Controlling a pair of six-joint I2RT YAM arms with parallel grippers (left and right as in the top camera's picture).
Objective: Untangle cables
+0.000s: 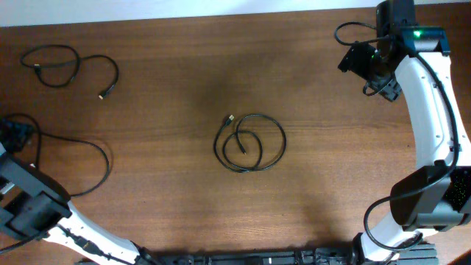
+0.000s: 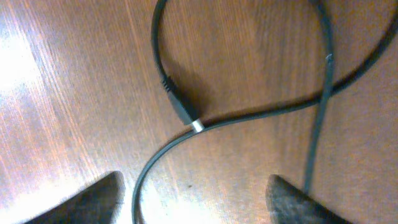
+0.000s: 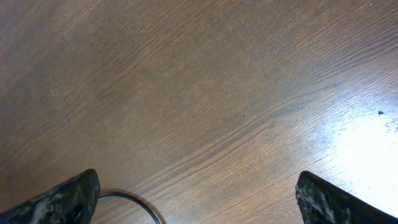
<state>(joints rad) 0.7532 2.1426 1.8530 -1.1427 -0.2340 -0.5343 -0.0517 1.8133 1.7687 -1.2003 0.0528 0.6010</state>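
Three thin black cables [image 1: 55, 66] lay apart on brown worktop [image 1: 184, 73], centre cable [image 1: 250, 143] coiled in overlapping loops, left tool [image 2: 196, 186] released over silver-tipped plug [image 2: 180, 109], right tool [image 3: 196, 186] released.

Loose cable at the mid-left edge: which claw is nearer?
Left. The left claw hangs open right over that cable; the right claw sits across the table at its far right corner.

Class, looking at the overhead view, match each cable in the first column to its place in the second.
Cables:
1. tight round coil cable
2. small loop cable with a tail
3. wide open-curve cable

Places:
A. left edge of the view, midway down
B. middle of the view
C. upper left of the view

Pairs: 1-B, 2-C, 3-A
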